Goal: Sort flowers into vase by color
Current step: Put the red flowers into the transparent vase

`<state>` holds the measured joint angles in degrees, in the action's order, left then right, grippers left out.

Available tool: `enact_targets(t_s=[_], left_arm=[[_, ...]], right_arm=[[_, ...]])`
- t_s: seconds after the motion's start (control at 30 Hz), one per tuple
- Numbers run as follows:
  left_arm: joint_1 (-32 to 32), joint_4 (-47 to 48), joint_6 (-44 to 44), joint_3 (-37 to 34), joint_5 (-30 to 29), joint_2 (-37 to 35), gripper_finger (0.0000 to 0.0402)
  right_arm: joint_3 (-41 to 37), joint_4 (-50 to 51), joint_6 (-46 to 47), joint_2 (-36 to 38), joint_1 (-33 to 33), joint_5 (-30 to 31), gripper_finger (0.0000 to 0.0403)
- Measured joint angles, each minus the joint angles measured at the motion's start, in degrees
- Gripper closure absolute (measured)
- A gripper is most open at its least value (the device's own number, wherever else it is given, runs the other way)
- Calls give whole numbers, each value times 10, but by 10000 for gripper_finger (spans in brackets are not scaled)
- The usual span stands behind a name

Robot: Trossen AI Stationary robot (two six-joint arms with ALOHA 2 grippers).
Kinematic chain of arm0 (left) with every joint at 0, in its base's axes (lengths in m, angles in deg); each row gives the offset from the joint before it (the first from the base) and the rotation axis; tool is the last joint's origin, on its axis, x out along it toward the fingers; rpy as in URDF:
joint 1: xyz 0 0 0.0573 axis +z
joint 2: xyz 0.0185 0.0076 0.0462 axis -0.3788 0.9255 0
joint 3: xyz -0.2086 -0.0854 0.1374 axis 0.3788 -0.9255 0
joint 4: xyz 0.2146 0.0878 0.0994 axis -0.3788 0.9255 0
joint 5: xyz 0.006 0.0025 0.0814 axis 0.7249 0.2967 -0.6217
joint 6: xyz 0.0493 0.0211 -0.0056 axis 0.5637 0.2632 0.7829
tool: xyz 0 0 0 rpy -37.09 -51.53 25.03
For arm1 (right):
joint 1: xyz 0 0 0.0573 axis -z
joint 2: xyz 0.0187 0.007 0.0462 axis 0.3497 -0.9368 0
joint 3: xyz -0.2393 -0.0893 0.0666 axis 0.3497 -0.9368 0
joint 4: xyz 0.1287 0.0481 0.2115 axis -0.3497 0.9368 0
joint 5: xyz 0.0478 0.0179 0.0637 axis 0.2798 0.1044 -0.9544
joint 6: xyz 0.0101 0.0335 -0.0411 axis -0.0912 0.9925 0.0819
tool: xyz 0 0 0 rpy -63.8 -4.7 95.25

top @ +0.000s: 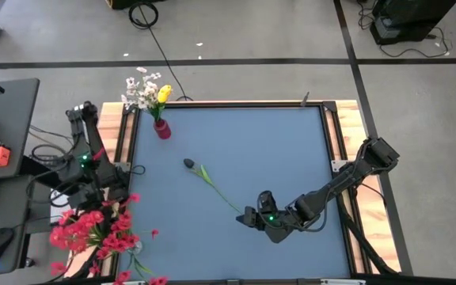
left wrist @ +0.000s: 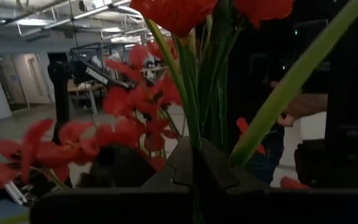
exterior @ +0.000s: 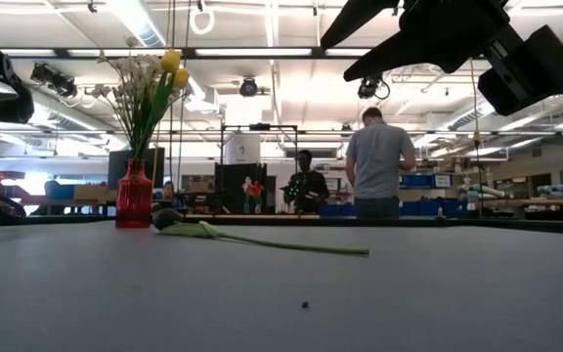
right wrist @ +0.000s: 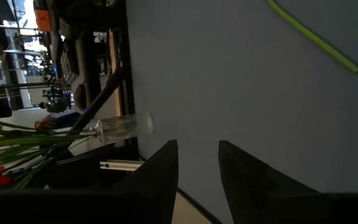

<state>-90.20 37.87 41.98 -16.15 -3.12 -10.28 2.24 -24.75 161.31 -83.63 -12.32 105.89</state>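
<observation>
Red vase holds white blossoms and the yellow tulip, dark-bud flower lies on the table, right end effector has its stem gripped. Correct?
No. The right end effector is open and empty beside the stem end of the dark-bud flower, as the high view shows. The red vase and its contents are as you say.

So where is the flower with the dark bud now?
The dark-bud flower lies flat mid-table in the high view, bud toward the red vase, stem end near the right gripper.

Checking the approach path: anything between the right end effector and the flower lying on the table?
Nothing visible. The right end effector is open, just past the stem's end of the lying flower, with only bare table between them. The red vase stands beyond the bud.
</observation>
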Motion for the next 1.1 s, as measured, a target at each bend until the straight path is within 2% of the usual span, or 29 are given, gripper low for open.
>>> enact_targets(t_s=[0.37,0.8,0.9,1.1], left_arm=[[0,-14,12,0,-7,22,393],[0,8,-41,0,-8,22,391],[0,18,-70,0,-25,22,376],[0,28,-103,0,-50,22,313]], right_arm=[[0,-2,-3,0,-1,-6,278],[0,-2,-5,0,1,-15,278],[0,-3,-5,0,3,-20,278],[0,-5,-5,0,4,-30,278]])
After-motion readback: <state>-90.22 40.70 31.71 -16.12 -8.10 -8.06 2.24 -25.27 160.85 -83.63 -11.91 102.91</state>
